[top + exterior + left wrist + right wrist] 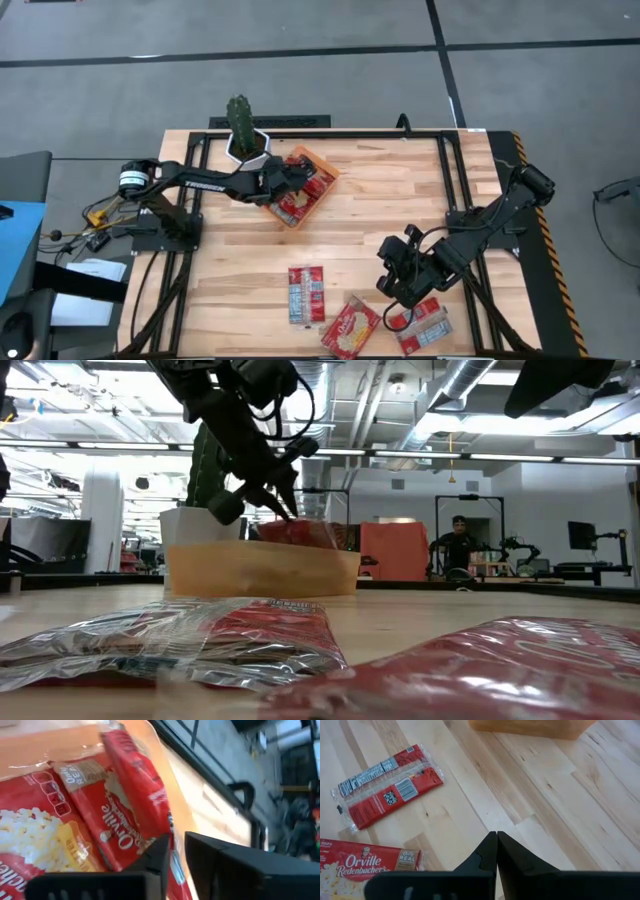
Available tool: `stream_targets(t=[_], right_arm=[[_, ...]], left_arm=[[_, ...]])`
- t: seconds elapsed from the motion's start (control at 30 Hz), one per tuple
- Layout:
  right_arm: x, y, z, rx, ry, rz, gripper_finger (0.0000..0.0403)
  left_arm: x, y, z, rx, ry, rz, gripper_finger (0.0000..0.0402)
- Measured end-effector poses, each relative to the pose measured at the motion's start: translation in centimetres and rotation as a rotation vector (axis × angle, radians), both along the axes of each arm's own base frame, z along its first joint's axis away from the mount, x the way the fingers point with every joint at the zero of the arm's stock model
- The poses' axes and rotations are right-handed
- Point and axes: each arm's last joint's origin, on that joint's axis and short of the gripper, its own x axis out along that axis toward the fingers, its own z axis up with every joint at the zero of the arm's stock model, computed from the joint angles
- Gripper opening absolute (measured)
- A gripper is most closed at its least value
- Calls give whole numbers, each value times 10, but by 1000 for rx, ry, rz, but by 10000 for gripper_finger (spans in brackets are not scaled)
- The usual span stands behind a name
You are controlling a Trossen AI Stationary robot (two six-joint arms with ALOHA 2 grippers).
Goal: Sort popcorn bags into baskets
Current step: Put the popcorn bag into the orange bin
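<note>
Two dark arms w/ black cables, white lettering on left arm (205, 183), white-ringed joint near its base.

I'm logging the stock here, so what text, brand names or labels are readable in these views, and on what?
"Orville Redenbacher's" and "REAL": popcorn bag on the table, right wrist view.
"Orville": bag in the orange tray, pinched by the left gripper.
"TROSSEN": left arm, barely legible.
Barcode and fine print on the flipped bag: too small.

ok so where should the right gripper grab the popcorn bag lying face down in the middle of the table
Probably a long edge of the face-down bag, from straight above: it lies flat on the table with clear wood all round. The right gripper, shut, must open first.
</note>
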Motion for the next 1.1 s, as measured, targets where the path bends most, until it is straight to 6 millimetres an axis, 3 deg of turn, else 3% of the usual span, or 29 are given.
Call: stream_targets(t=[0.4,0.57,0.67,0.8,0.97,1.1], right_arm=[[-1,-1,-1,-11,16,0,38],[-2,1,-2,35,51,22,38],[-5,6,-5,80,74,51,38],[-7,14,-16,138,55,63,38],[-4,24,-31,235,-53,75,38],[6,29,-47,304,-147,72,38]], left_arm=[[-1,3,9,13,109,-321,186],[3,-8,17,-24,112,-663,211],[3,-33,18,-97,102,-900,215],[-5,-88,13,-213,177,-1041,215],[-28,-164,6,-230,264,-1001,215],[-53,-205,-5,-207,247,-851,215]])
